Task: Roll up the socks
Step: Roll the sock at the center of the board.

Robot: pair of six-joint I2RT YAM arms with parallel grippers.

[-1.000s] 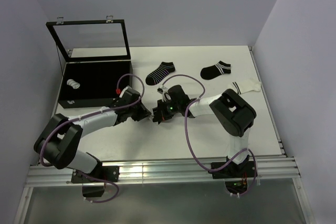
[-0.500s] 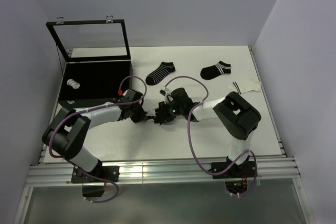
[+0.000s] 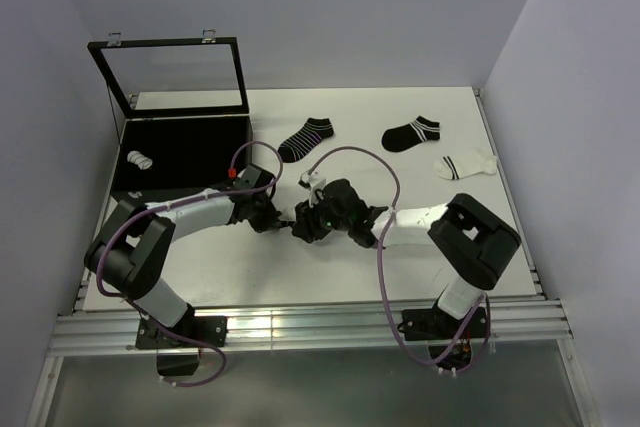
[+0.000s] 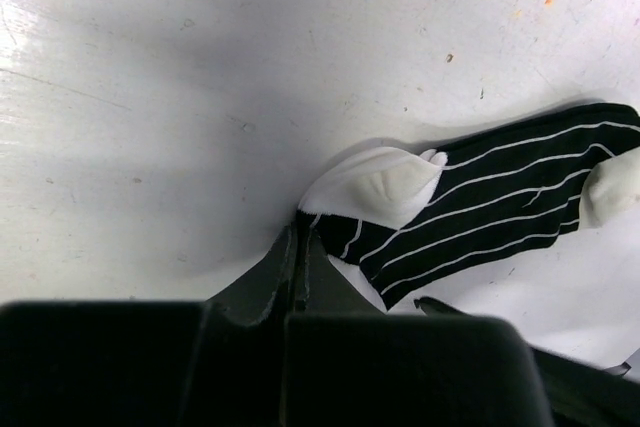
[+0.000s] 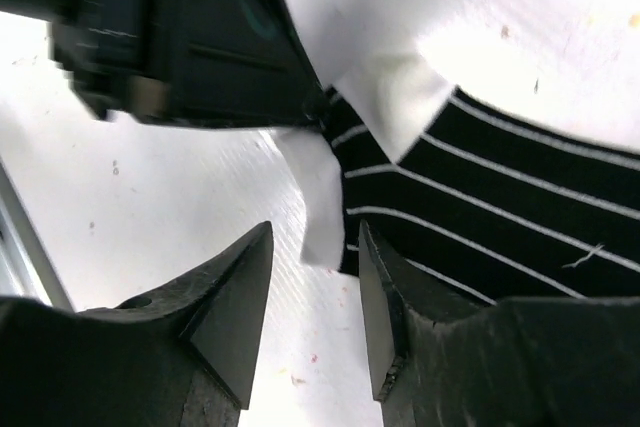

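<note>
1. Top external: left gripper (image 3: 278, 219) and right gripper (image 3: 300, 226) meet mid-table.
2. Left wrist: its fingers (image 4: 283, 269) pinch the striped sock (image 4: 500, 212) at one end.
3. Right wrist: fingers (image 5: 228, 307) apart by the sock; rolling looks just begun, next grab and turn.

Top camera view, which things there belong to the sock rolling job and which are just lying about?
Belongs to the job: pinched sock, shut in the left gripper; right gripper, open beside it; far striped sock; black sock; white sock; rolled sock.
Just lying about: black case, lid up, holding the rolled sock.
</note>
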